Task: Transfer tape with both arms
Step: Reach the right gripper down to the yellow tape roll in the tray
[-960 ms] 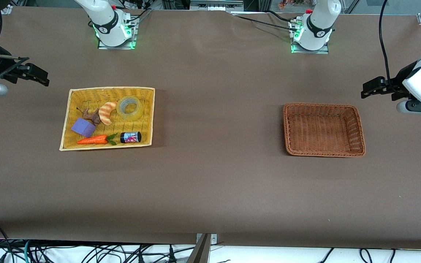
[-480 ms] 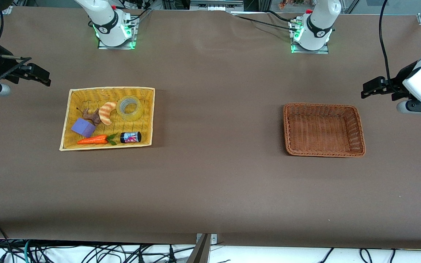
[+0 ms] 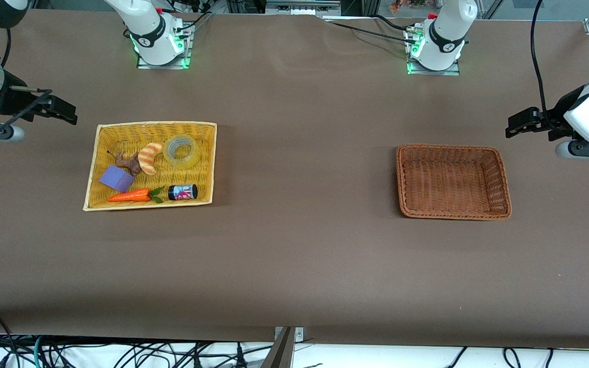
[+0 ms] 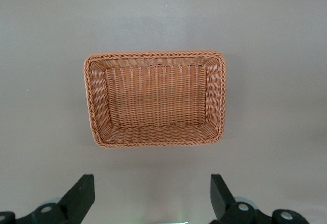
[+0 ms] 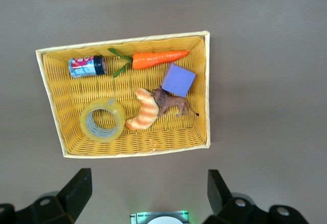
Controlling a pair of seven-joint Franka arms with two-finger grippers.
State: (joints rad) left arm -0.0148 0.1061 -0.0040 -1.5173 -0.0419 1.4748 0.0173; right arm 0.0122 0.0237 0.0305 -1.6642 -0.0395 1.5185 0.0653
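Note:
The tape (image 3: 182, 151) is a pale-yellow ring lying flat in the yellow basket (image 3: 146, 124), in the corner toward the robots' bases and the table's middle. It also shows in the right wrist view (image 5: 102, 119), inside the same basket (image 5: 207, 91). My right gripper (image 3: 69, 113) is open and empty in the air over the bare table, beside the yellow basket at the right arm's end; its jaws (image 5: 149, 179) stand wide apart. My left gripper (image 3: 510, 128) is open and empty, up over the table at the left arm's end, its jaws (image 4: 152, 181) wide apart.
The yellow basket also holds an orange-striped croissant toy (image 3: 150, 157), a brown animal figure (image 3: 130, 162), a purple block (image 3: 116, 178), a toy carrot (image 3: 130, 195) and a small can (image 3: 182, 192). A brown wicker basket (image 3: 452, 181) stands empty below the left gripper (image 4: 158, 99).
My right gripper has moved a little toward the yellow basket. The left arm has not moved, and the tape lies where it was.

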